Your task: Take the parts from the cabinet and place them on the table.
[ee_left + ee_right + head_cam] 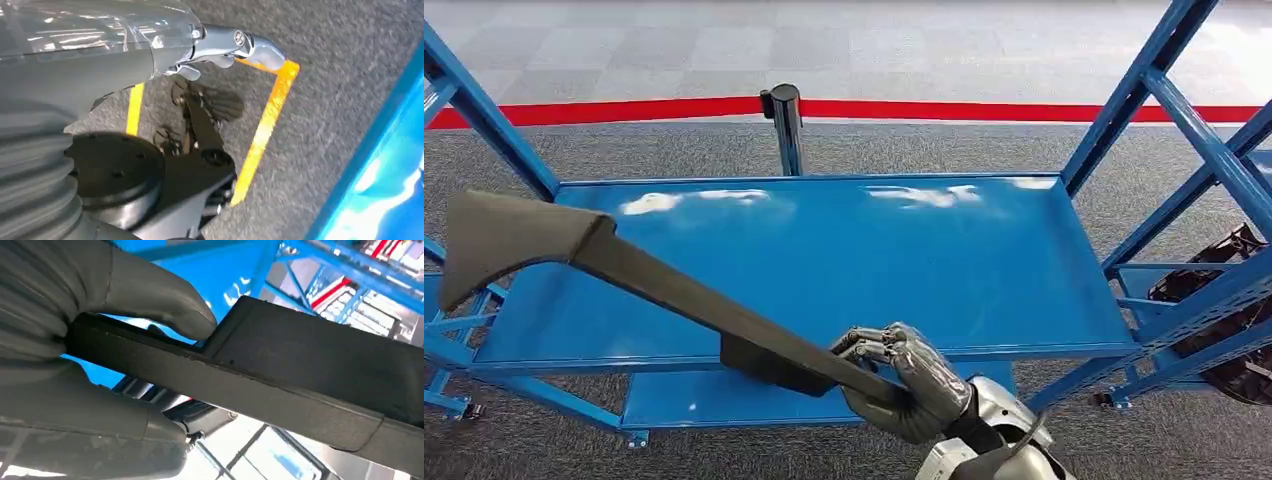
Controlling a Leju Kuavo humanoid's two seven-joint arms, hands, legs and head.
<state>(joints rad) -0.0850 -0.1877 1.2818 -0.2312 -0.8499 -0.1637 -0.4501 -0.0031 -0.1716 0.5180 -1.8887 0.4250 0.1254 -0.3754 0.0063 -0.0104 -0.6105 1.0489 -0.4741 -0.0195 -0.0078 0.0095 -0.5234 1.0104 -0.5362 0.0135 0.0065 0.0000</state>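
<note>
My right hand [909, 385] grips a long black plastic part [654, 280] near its lower end. The part slants up and to the left above the front of the blue table top [904, 250], and its wide flared end hangs past the table's left side. In the right wrist view the same black part [300, 370] lies clamped between the grey thumb [150, 295] and the fingers of my right hand [75, 380]. My left hand [235, 45] hangs beside my body over the carpet; one silver finger shows, with nothing seen in it.
Blue rack uprights [1164, 90] frame the table on both sides. More black parts [1219, 300] sit in the rack at the right. A black stanchion post [786, 125] and a red barrier belt [984, 110] lie behind. Yellow floor tape [262, 135] runs by the table's blue edge [395, 165].
</note>
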